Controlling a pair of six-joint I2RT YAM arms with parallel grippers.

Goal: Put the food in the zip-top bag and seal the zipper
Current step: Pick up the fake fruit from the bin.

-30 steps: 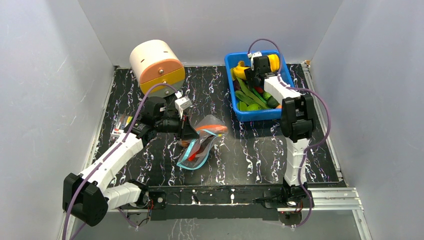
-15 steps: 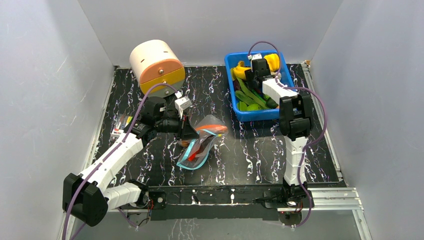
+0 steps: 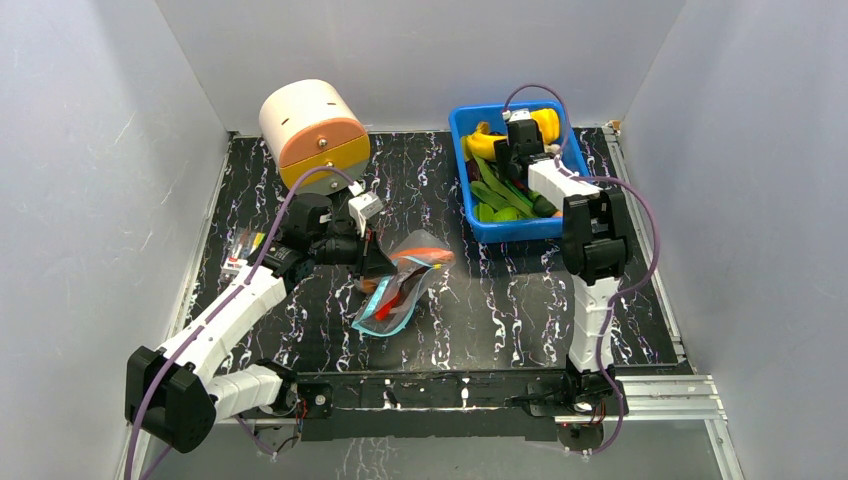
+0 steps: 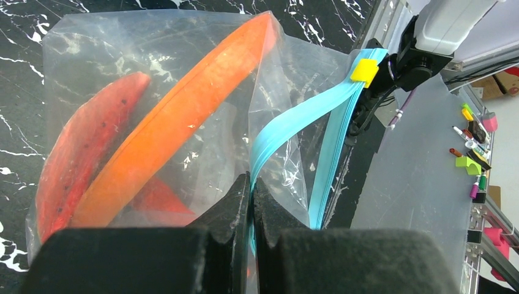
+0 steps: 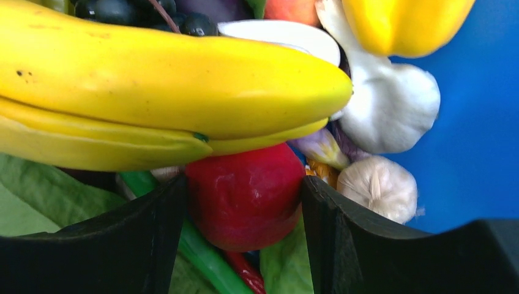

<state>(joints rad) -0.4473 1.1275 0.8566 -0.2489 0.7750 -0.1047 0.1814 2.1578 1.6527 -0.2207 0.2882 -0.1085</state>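
Observation:
The clear zip-top bag [image 3: 408, 282] lies mid-table; in the left wrist view [image 4: 202, 79] it holds a long orange food [image 4: 183, 116] and a red piece [image 4: 79, 153]. My left gripper [image 3: 376, 268] [image 4: 251, 184] is shut on the teal zipper strip [image 4: 294, 119] at the bag's mouth, with a yellow slider [image 4: 365, 70] at the strip's far end. My right gripper [image 3: 507, 152] [image 5: 243, 202] reaches into the blue bin [image 3: 515, 231]. Its fingers touch both sides of a round red food [image 5: 245, 196] lying under a yellow banana [image 5: 165, 86].
A round cream and orange container [image 3: 313, 130] stands at the back left. The bin holds green leaves [image 5: 37, 196], white garlic bulbs [image 5: 392, 104] and a yellow pepper [image 5: 404, 24]. The bin's blue wall [image 5: 477, 122] is close on the right.
My left gripper has held the bag's mouth nearly still. My right wrist has shifted a little inside the bin.

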